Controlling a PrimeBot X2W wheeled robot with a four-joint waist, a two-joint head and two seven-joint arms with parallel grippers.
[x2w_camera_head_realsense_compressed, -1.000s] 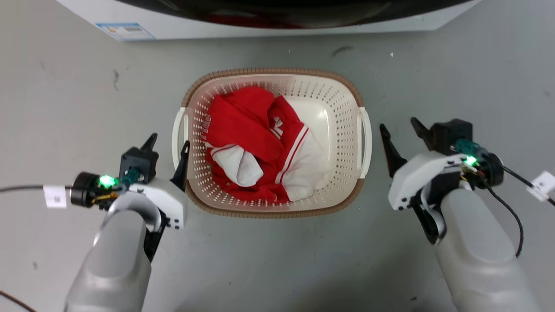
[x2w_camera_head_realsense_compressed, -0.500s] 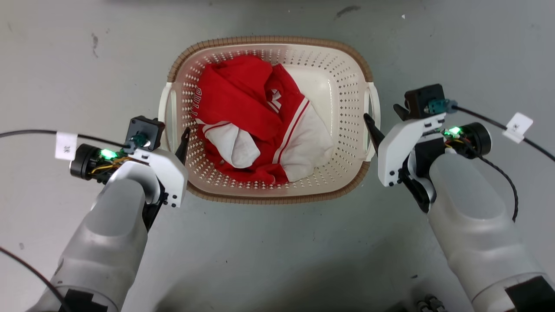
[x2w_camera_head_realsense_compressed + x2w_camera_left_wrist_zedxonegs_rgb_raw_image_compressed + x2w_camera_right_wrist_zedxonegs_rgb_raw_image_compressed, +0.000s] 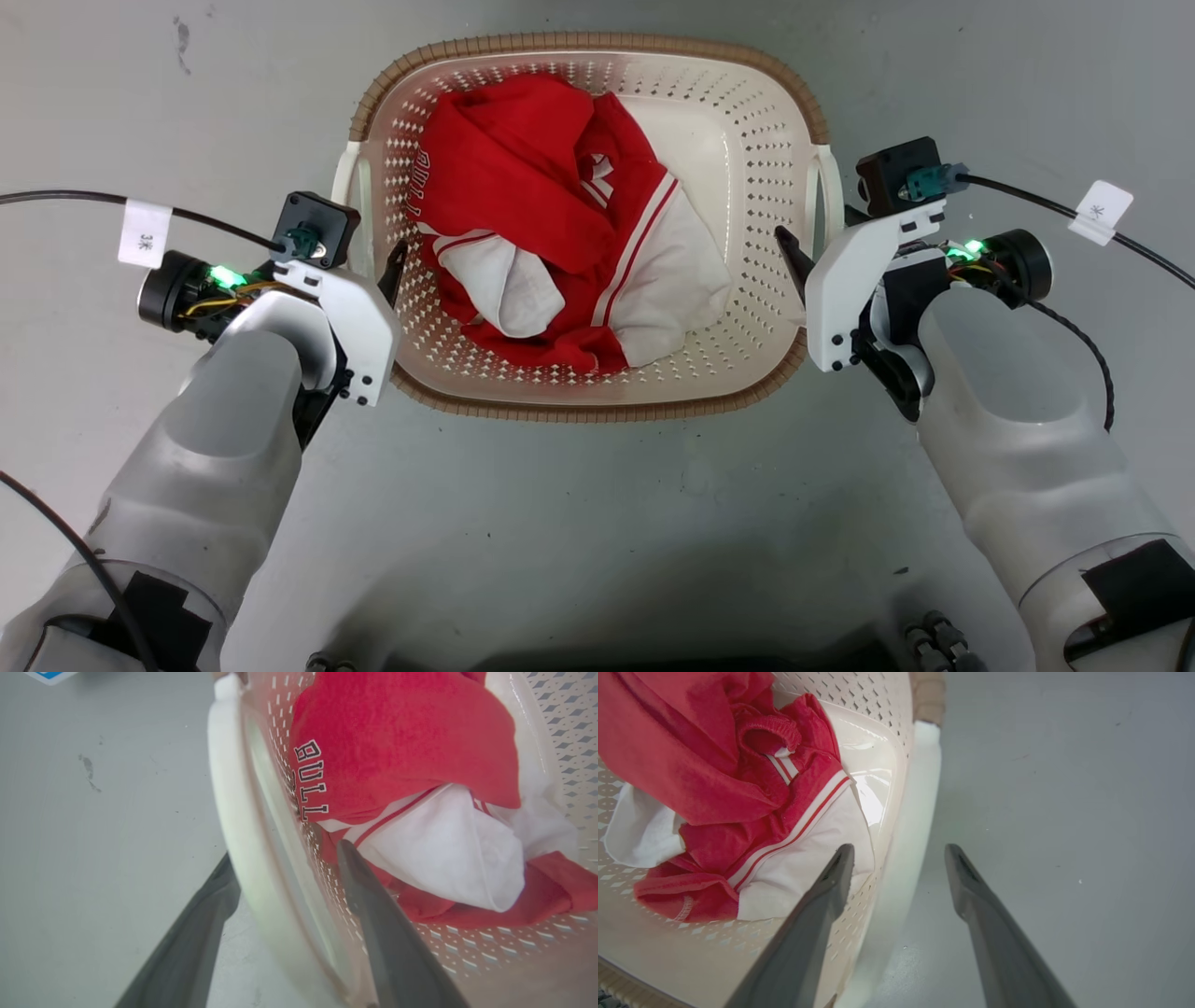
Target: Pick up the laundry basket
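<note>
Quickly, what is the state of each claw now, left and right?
Left claw: open, astride the left handle of the laundry basket, holding nothing.
Right claw: open, astride the right handle, holding nothing.

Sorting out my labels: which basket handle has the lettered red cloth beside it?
The left handle, straddled by the left tool: the red garment shows its lettering against that wall. Beside the right handle lies white cloth instead.

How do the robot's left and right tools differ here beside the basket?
The left tool straddles the laundry basket's left handle, the right tool its right handle. The left tool's outer finger meets its handle; the right tool's outer finger stands clear over the floor. Both are open, one finger inside the basket.
</note>
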